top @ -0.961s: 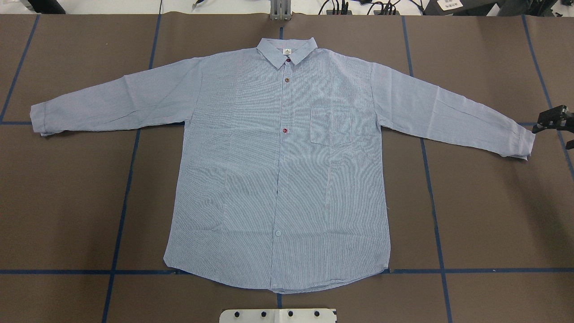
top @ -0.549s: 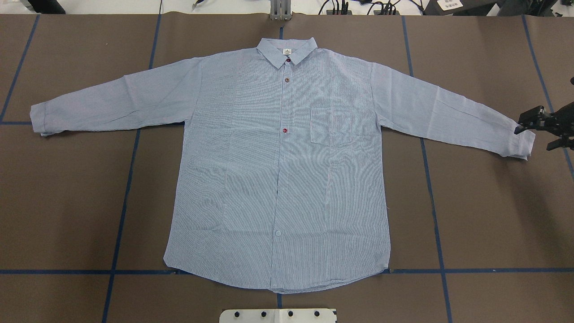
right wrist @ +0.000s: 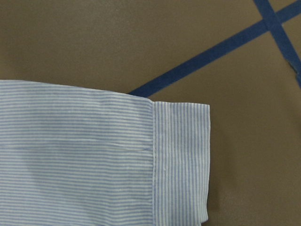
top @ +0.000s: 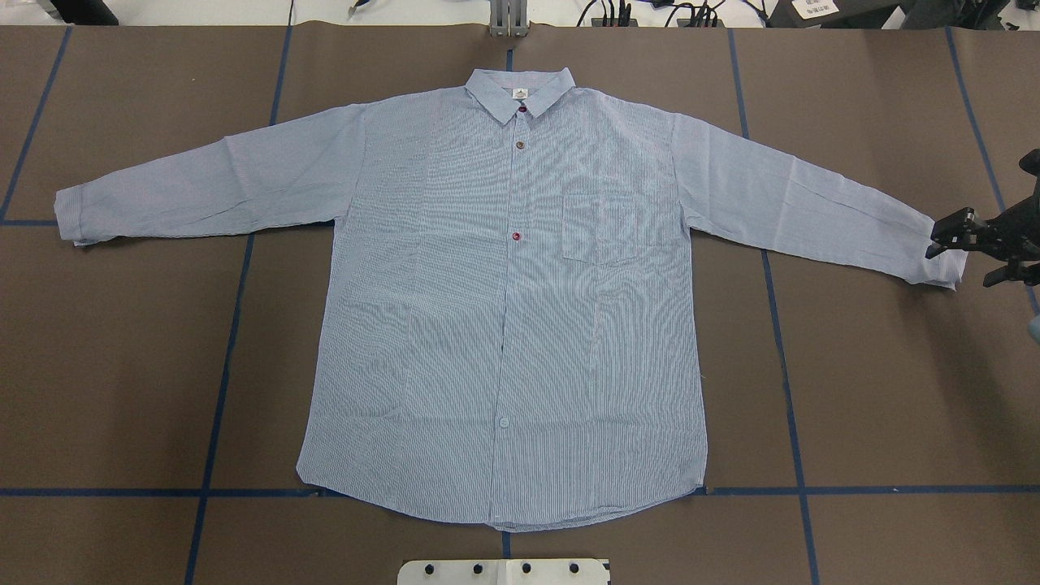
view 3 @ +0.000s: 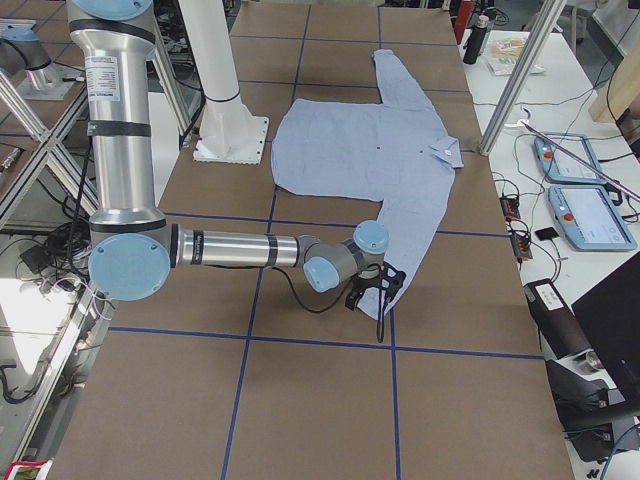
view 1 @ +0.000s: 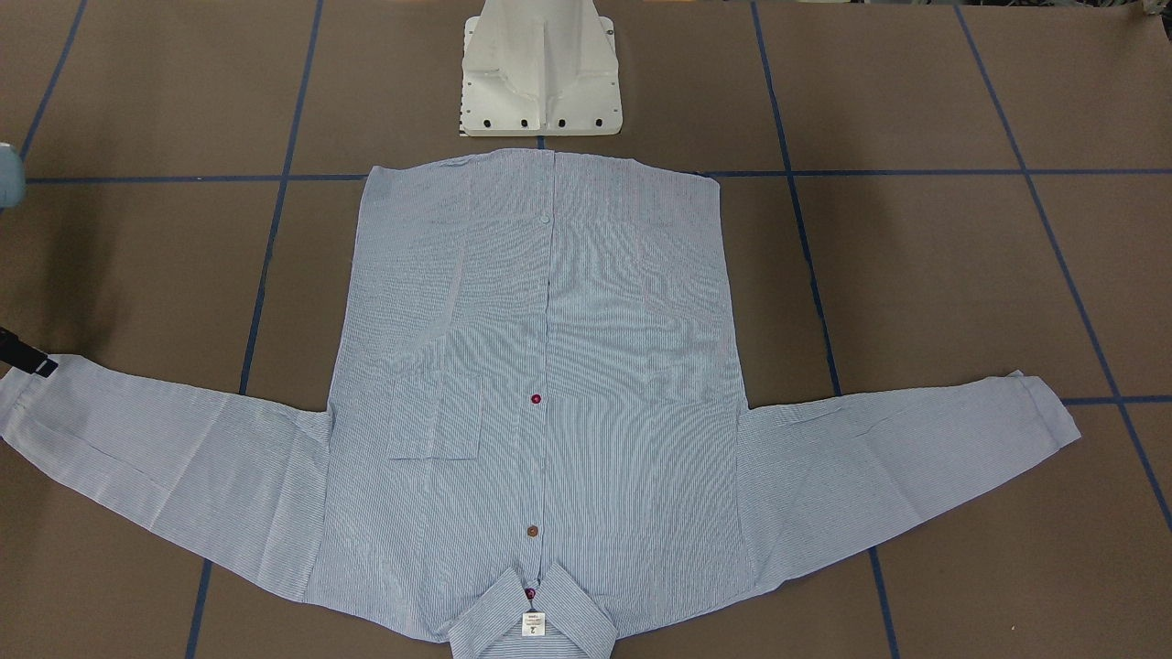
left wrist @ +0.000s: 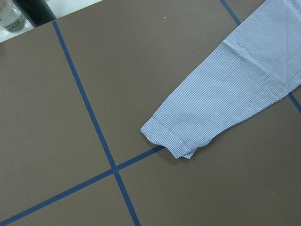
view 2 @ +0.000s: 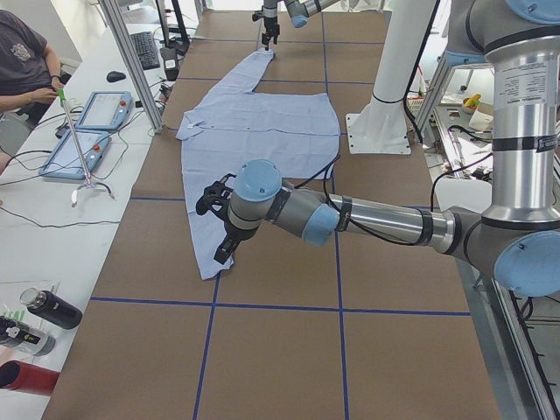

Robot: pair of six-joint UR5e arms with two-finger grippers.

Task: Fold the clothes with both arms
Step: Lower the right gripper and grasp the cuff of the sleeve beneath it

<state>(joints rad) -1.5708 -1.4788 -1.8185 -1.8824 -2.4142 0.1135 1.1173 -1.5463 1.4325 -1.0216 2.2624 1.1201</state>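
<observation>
The light blue-and-white striped shirt [top: 504,301] lies spread flat, front up, collar [top: 520,89] at the table's far side and both sleeves out. My right gripper [top: 961,262] is open and stands over the right sleeve's cuff [top: 942,256]. That cuff shows in the right wrist view [right wrist: 181,160]. My right gripper just enters the front-facing view's left edge [view 1: 20,352]. My left gripper [view 2: 217,229] hovers by the left sleeve's cuff [view 2: 210,262]. It shows only in the exterior left view, and it is open. The left wrist view shows that cuff [left wrist: 169,139] below.
The white pedestal base [view 1: 540,82] stands at the near edge by the shirt's hem. Blue tape lines [top: 219,382] cross the brown table cover. Teach pendants [view 2: 92,122], bottles [view 2: 48,308] and an operator [view 2: 22,61] are along the far side.
My right gripper has moved in from the table's right edge toward the shirt and now stands over the right cuff. The shirt has not moved.
</observation>
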